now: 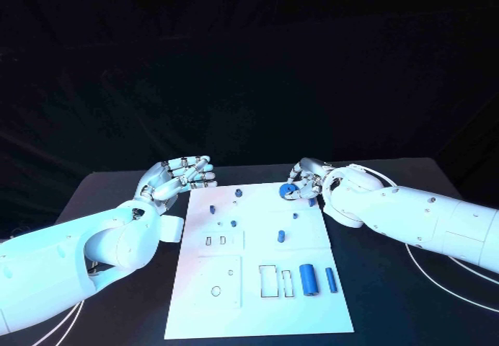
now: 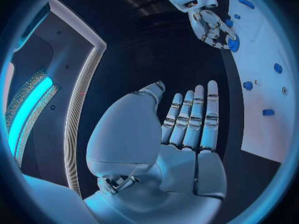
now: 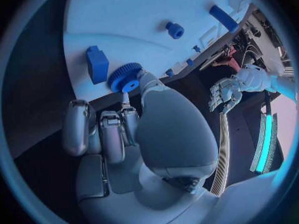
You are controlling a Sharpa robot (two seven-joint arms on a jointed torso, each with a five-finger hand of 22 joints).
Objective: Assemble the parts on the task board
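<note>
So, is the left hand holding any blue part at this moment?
No: in the left wrist view the left hand has its fingers straight and its palm bare, off the side of the task board.

A black table (image 1: 115, 191) stands before a dark cloth backdrop (image 1: 249, 79) that hangs in soft folds across the whole far side. Thin white cables (image 1: 447, 277) curve over the tabletop near its right side. In the wrist views, a dark panel edged with a pale ribbed strip (image 2: 77, 114) carries a glowing cyan light bar (image 2: 25, 117).
</note>
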